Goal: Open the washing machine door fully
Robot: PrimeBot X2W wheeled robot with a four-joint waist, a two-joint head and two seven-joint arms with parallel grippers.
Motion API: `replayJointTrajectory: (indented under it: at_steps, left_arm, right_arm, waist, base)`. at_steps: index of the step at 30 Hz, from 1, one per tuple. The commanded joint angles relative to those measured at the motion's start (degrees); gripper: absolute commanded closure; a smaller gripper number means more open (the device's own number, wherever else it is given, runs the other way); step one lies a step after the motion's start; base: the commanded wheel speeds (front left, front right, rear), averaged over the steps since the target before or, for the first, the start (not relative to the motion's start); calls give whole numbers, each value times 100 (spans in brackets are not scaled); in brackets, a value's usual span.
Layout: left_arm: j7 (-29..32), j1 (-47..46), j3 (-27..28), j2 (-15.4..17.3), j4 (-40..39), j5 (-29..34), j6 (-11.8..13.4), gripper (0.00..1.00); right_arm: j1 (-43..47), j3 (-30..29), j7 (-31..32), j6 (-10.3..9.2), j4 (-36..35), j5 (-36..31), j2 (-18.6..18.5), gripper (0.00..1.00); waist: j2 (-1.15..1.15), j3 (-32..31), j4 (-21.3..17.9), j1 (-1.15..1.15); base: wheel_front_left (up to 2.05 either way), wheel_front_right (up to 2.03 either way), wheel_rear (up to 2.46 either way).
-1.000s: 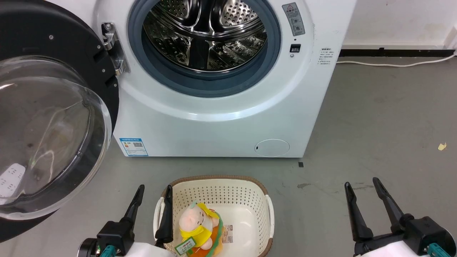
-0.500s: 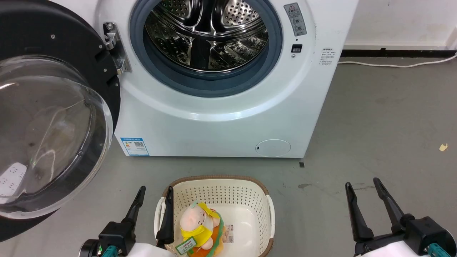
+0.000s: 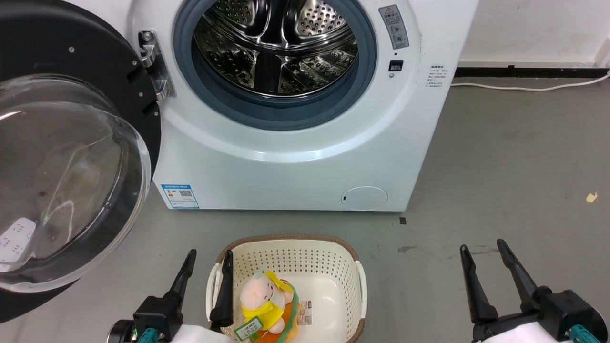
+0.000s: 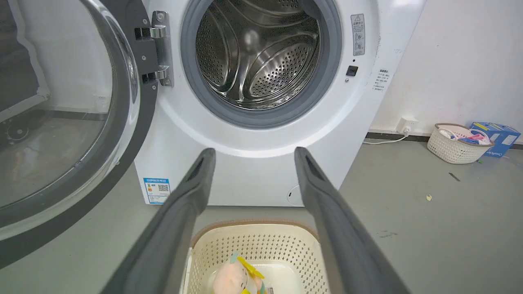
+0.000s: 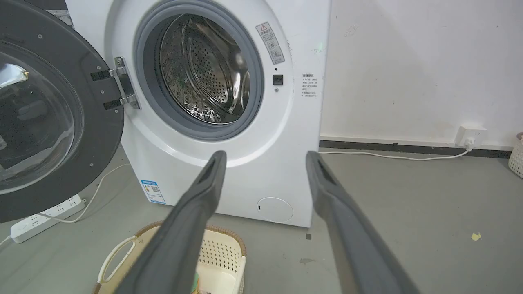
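The white washing machine (image 3: 286, 162) stands ahead with its steel drum (image 3: 276, 43) and grey-blue ring exposed. Its black door (image 3: 57, 143) with the bulging glass bowl is swung wide to the left on its hinge (image 3: 153, 64); the door (image 4: 61, 122) and the door (image 5: 45, 110) also show in both wrist views. My left gripper (image 3: 208, 258) is open, low at the lower left, one finger over the basket's rim. My right gripper (image 3: 482, 247) is open at the lower right over bare floor. Both are well apart from the door and hold nothing.
A cream laundry basket (image 3: 352, 267) with a plush toy (image 3: 267, 300) sits on the floor before the washer. A power strip (image 5: 45, 216) lies under the door. A white cable (image 3: 524, 85) runs along the wall. Another basket (image 4: 455, 143) and blue box stand far right.
The picture has shifted very slightly; door, washer and both grippers stand as before.
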Motion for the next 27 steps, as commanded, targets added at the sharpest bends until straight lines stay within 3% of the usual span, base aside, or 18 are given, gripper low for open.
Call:
replayJointTrajectory:
  at_steps: [1, 27]
  left_arm:
    - [2, -1, 0, 0, 0, -3, 0, 100]
    - [298, -25, 113, 1, -133, 193, 45, 100]
  right_arm:
    - [-1, 1, 2, -1, 0, 1, 0, 100]
    - [-63, 0, 292, 0, -51, -116, 5, 100]
  waist:
    - [0, 0, 0, 0]
    - [0, -40, 0, 0]
  base:
    - [0, 0, 0]
    - [0, 0, 0]
